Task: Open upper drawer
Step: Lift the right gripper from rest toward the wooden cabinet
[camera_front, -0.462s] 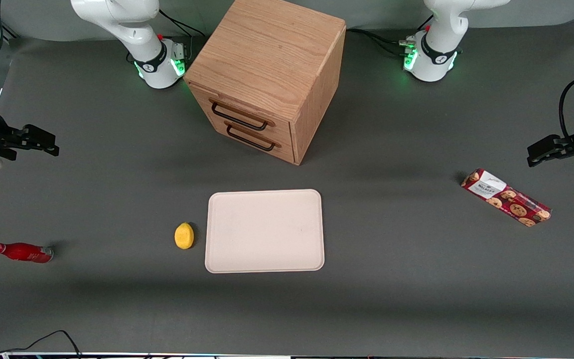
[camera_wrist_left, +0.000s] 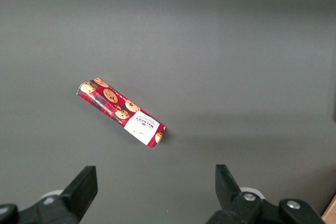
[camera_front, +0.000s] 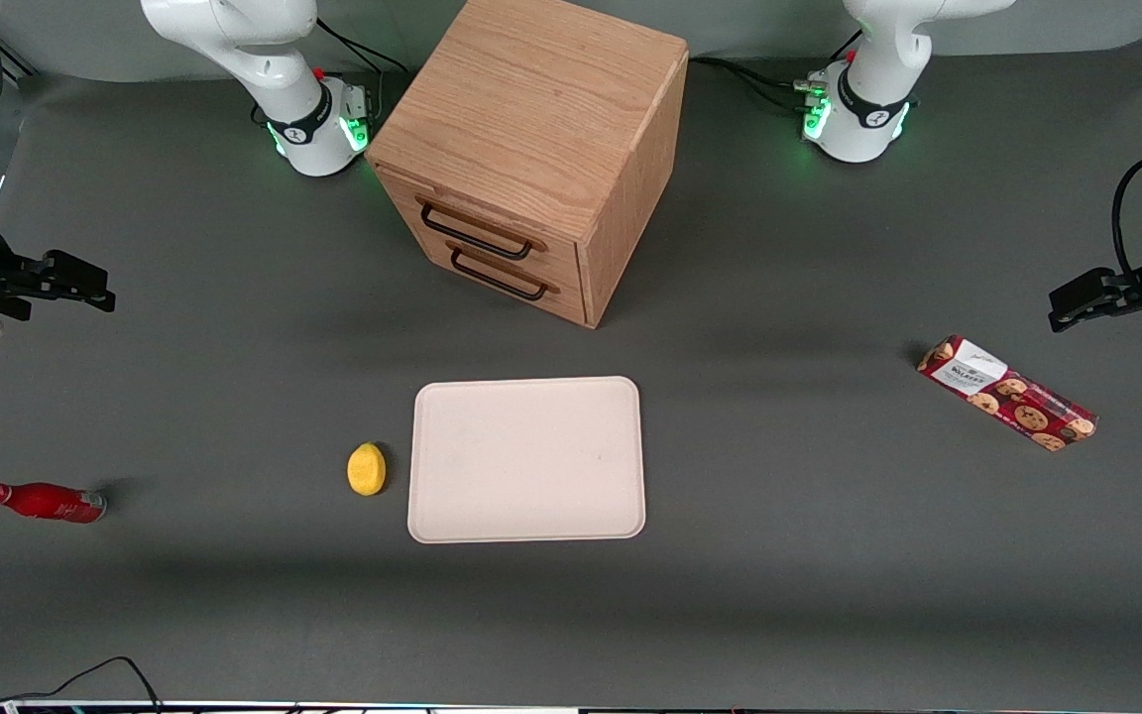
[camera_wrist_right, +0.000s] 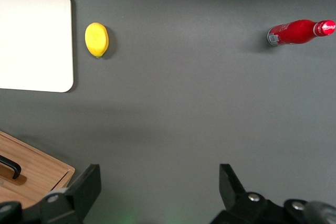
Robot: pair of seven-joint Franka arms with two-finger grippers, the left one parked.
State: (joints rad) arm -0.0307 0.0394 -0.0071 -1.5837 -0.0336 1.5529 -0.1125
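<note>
The upper drawer (camera_front: 481,231), the topmost of two wooden fronts in the light oak box cabinet (camera_front: 531,149), was shut flush, its long dark metal bar handle (camera_front: 477,230) lying level across the front, with the like lower drawer (camera_front: 504,276) just beneath. The cabinet stood on the grey bench (camera_front: 779,516) between the two arm bases. The working arm's tool (camera_front: 85,289) hung well apart from it, out at its own end of the bench, fingers spread wide and holding nothing, as the right wrist view (camera_wrist_right: 157,187) showed. To reach the handle it would have to travel sideways toward the cabinet and farther from the front camera, then close across the bar. Against half a second earlier, the tool had shifted only slightly; the drawer had not moved.
</note>
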